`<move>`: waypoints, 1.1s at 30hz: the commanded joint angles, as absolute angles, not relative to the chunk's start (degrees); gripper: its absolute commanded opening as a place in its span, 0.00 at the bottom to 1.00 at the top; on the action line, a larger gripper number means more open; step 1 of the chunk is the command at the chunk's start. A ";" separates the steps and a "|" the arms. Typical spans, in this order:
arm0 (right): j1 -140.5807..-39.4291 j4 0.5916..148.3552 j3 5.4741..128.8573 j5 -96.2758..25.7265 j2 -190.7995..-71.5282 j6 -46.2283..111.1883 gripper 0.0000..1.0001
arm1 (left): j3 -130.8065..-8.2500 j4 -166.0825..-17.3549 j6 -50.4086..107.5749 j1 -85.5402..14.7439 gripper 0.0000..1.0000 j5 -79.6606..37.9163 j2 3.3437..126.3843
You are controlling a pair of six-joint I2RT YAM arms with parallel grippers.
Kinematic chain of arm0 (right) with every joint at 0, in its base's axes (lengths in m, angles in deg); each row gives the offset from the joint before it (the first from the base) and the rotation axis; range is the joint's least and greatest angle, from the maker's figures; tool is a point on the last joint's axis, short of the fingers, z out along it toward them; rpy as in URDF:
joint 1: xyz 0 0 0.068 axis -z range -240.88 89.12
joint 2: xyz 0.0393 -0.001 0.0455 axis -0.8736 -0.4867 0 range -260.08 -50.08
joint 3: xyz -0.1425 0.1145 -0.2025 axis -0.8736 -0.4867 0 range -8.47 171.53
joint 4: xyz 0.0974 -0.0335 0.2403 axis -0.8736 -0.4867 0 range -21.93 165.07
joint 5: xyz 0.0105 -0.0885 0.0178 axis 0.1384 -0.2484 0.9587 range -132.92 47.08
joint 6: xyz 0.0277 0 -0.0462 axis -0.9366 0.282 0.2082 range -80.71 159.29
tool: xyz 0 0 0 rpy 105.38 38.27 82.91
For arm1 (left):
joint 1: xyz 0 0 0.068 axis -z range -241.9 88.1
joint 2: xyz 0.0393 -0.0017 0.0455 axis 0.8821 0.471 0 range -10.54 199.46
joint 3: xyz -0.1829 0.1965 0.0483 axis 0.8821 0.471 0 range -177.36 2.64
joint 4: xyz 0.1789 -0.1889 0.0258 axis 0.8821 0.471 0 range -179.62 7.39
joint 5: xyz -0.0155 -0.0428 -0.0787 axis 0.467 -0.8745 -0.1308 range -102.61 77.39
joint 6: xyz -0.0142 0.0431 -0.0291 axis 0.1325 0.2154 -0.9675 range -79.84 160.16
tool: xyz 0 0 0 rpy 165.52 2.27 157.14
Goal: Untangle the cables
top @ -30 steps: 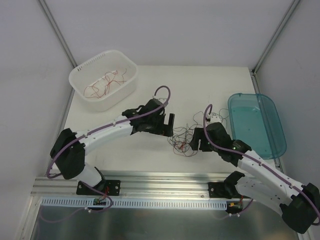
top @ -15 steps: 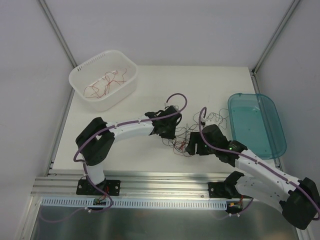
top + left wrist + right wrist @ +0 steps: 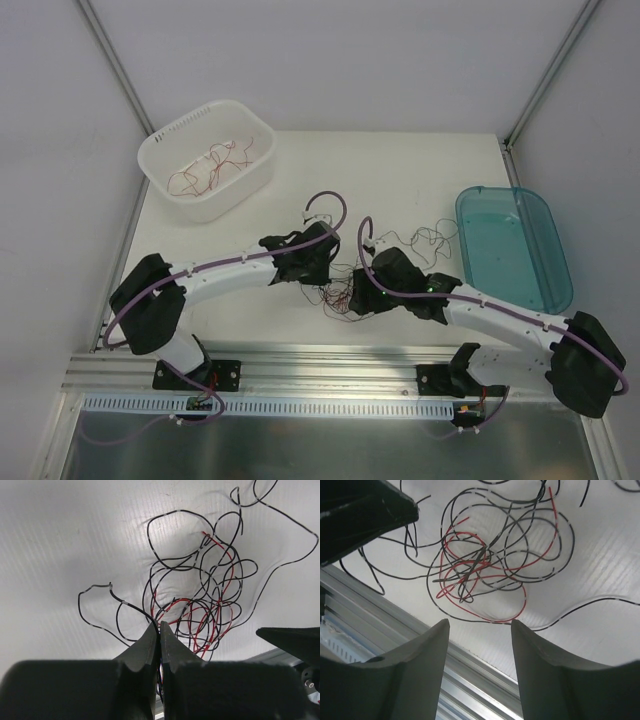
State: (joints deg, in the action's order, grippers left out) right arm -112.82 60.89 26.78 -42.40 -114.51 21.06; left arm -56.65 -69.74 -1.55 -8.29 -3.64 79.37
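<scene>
The cables point(image 3: 343, 290) lie as a tangle of thin red and black wires on the white table near its front edge, between the two grippers. My left gripper point(image 3: 325, 272) is at the tangle's left side. In the left wrist view it point(image 3: 160, 625) is shut on a black cable that runs from the tangle point(image 3: 200, 605) down between the fingertips. My right gripper point(image 3: 360, 295) hovers over the tangle's right side. In the right wrist view it point(image 3: 480, 624) is open, nothing between its fingers, with the tangle point(image 3: 485, 565) just beyond the tips.
A white basket point(image 3: 160, 138) at the back left holds several red wires point(image 3: 210, 170). A teal tray point(image 3: 530, 290) sits at the right edge. Loose black wire ends point(image 3: 435, 238) trail toward the tray. An aluminium rail point(image 3: 330, 355) runs along the table's front.
My left gripper came down from the left onto the tangle and shut on a black cable. My right gripper moved left over the tangle and its jaws narrowed.
</scene>
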 commanded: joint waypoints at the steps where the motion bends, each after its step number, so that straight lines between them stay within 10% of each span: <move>1: -113.61 68.46 27.57 -43.78 -114.95 16.28 0.55 | -53.97 -70.10 -4.39 -8.11 0.00 -1.54 74.81; 15: -117.13 76.28 30.47 -46.07 -126.97 8.80 0.47 | -49.66 -70.98 -5.89 -8.11 0.00 -1.63 70.85; 19: -117.22 73.94 30.47 -49.06 -127.78 8.71 0.30 | -48.60 -70.89 -4.84 -8.11 0.00 -0.31 69.27; 25: -116.78 63.49 32.31 -57.84 -118.41 13.18 0.01 | -42.81 -70.81 -3.70 -13.80 0.00 1.10 62.94; 33: -111.42 52.23 40.82 -60.67 -100.90 23.63 0.01 | -34.98 -70.02 -1.15 -25.06 0.00 -1.45 53.28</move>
